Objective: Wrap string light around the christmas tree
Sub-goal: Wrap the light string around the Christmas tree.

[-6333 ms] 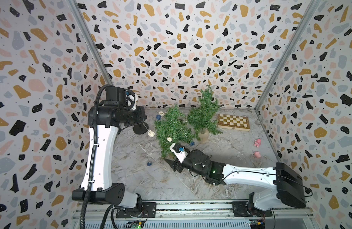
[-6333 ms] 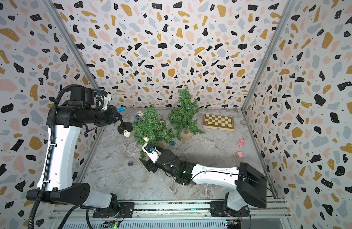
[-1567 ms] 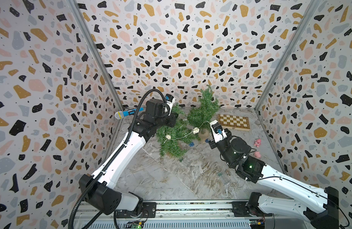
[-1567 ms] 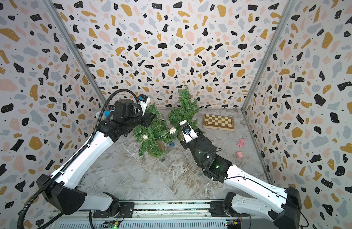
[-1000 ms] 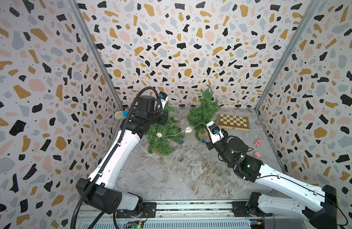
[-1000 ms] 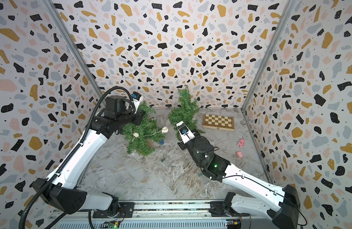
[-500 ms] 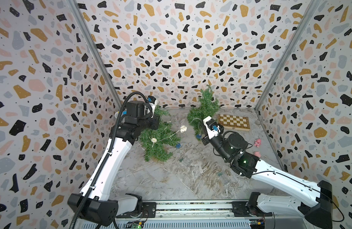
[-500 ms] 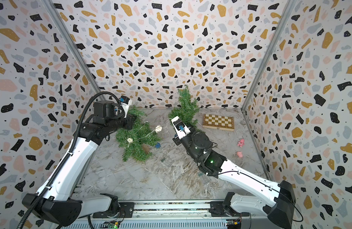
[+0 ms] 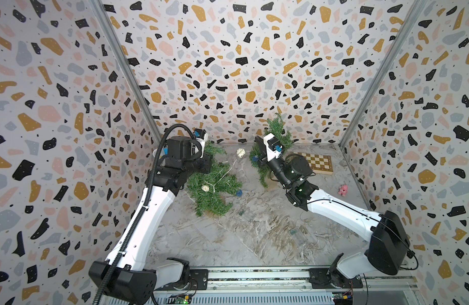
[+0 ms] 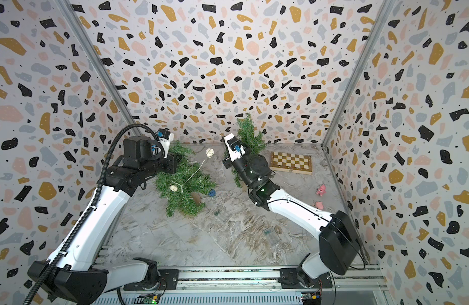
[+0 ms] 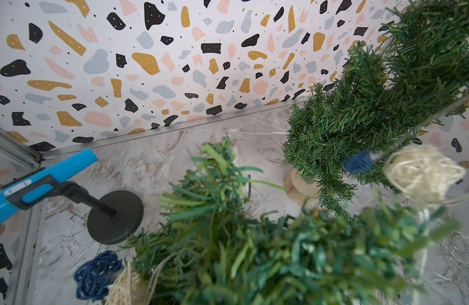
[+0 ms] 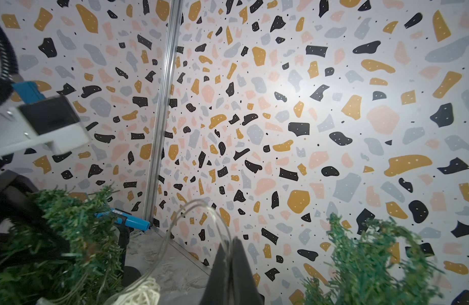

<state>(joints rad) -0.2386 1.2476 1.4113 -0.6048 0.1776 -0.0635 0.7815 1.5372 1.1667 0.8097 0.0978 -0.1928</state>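
The christmas tree (image 9: 212,192) hangs tilted over the left of the floor, its trunk end pointing down. My left gripper (image 9: 208,161) is shut on its upper part, the fingers buried in the branches (image 11: 254,250). The string light (image 9: 222,174) lies across this tree: a thin wire with a white woven ball (image 9: 205,188), a blue ball (image 9: 238,193) and another white ball (image 9: 240,151) hanging in the air. My right gripper (image 12: 232,239) is raised near the back wall (image 9: 256,138), shut on the wire, which loops (image 12: 201,219) out from its tips.
A second small tree (image 9: 276,132) stands upright on a wooden base at the back, right behind the right wrist. A chessboard (image 9: 316,162) lies back right, a pink toy (image 9: 343,189) near the right wall. A blue-handled tool with a black disc (image 11: 114,216) lies in the back left corner.
The left arm has carried the tree leftward toward the back left corner. The right gripper has risen toward the back wall with the wire, drawing the string out between the two arms.
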